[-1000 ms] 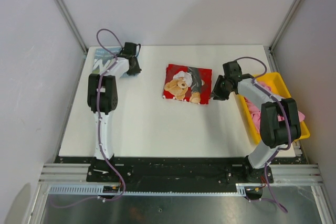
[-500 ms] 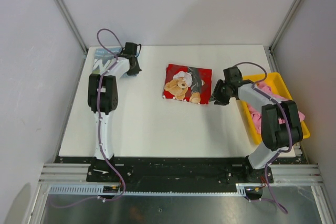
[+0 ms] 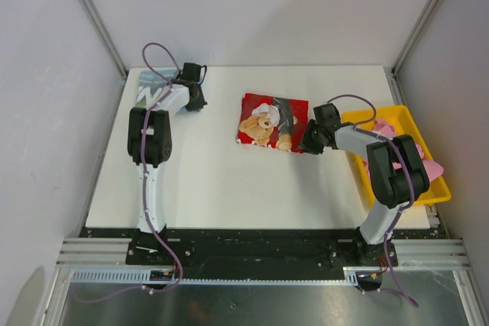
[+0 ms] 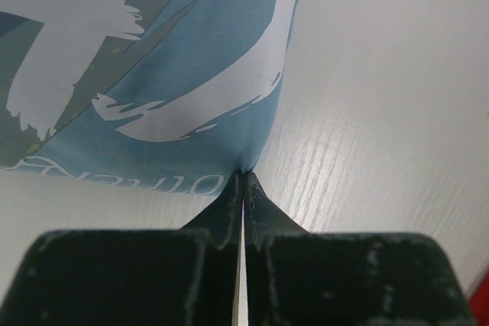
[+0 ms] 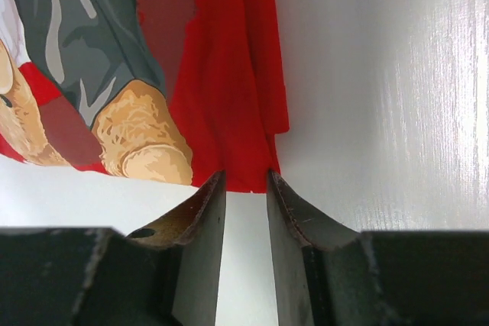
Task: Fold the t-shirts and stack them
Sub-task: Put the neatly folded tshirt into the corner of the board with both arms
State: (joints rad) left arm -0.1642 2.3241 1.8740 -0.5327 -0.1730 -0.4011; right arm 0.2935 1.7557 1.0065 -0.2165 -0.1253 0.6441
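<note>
So the white desk (image 3: 229,181) has the whole job spread across it. The yellow tray (image 3: 397,114) sits on the right edge with a crumpled pink t-shirt (image 3: 384,126) in it, not folded yet by the look of it.

The red t-shirt (image 3: 271,121) is folded into a neat rectangle mid-desk, bear print up. The blue t-shirt (image 3: 147,85) lies flat in the far left corner, well apart from the red one, so stacking isn't done.

The left gripper (image 3: 195,103) is clamped tight right at the blue t-shirt's near corner. Best guess is it's pinching that corner so the shirt can be dragged or lifted toward the red one. The right gripper (image 3: 306,143) is low at the red t-shirt's right edge, with a gap between the jaws and nothing caught.

The top view gives the layout, but the arms hide the fingertips. The wrist views fill that in: closed tips meeting the blue hem, and parted tips lined up on the red hem.
</note>
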